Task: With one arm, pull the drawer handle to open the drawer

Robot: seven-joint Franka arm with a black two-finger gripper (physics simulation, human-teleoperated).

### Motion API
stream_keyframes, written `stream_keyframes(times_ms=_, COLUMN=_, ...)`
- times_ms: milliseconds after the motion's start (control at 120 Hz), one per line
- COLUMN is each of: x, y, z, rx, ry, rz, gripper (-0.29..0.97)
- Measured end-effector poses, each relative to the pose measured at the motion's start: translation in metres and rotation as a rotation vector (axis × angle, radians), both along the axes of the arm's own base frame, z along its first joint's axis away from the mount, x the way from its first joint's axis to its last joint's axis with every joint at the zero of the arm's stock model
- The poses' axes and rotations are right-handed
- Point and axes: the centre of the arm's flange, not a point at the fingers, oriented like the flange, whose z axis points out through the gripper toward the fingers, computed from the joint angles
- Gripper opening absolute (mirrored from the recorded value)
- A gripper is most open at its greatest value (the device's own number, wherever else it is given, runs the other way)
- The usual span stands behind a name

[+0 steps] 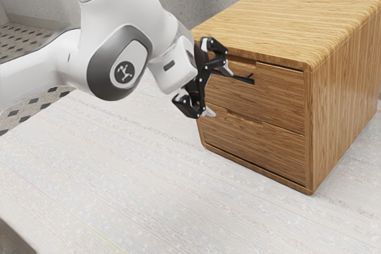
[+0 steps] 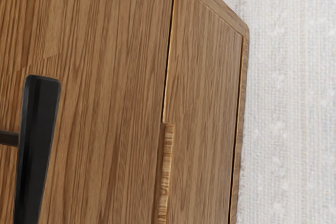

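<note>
Drawer (image 1: 271,96): the upper of two in a light brown wooden cabinet (image 1: 309,22). Its flat front has grain running along its length.
Drawer state: the front lies level with the lower drawer (image 1: 256,138) front and the cabinet's edge, so it looks shut. Only a thin seam separates the two fronts.
Handle (image 1: 243,78): a slim black bar lying lengthwise along the drawer front, near the middle of the front's length.
Handle mount: in the wrist view the bar (image 2: 34,150) stands a little off the wood on a thin dark stem, and its end is squared.
Cabinet place: upright on the pale table, front facing the exterior view's lower left.
</note>
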Motion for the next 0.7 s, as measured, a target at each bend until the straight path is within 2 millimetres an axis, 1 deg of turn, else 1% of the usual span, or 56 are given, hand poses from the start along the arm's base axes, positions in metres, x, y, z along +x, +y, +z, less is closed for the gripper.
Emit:
stream_keyframes(times_ms=8, x=0.0, y=0.0, z=0.0, rx=-0.001, ry=0.0, rz=0.001, gripper=0.73)
stream_keyframes(times_ms=50, x=0.0, y=-0.003, z=-0.001, rx=-0.006, ry=0.001, rz=0.003, gripper=0.68)
stream_keyframes(times_ms=200, x=0.001, y=-0.003, z=-0.002, rx=-0.018, ry=0.005, rz=0.024, gripper=0.68)
stream_keyframes(times_ms=400, x=0.003, y=0.002, z=-0.011, rx=-0.029, ry=0.025, rz=0.054, gripper=0.68)
stream_keyframes(times_ms=550, x=-0.002, y=0.006, z=-0.005, rx=-0.033, ry=0.017, rz=0.074, gripper=0.68)
stream_keyframes(times_ms=700, x=-0.009, y=0.006, z=-0.005, rx=-0.033, ry=0.021, rz=0.084, gripper=0.68)
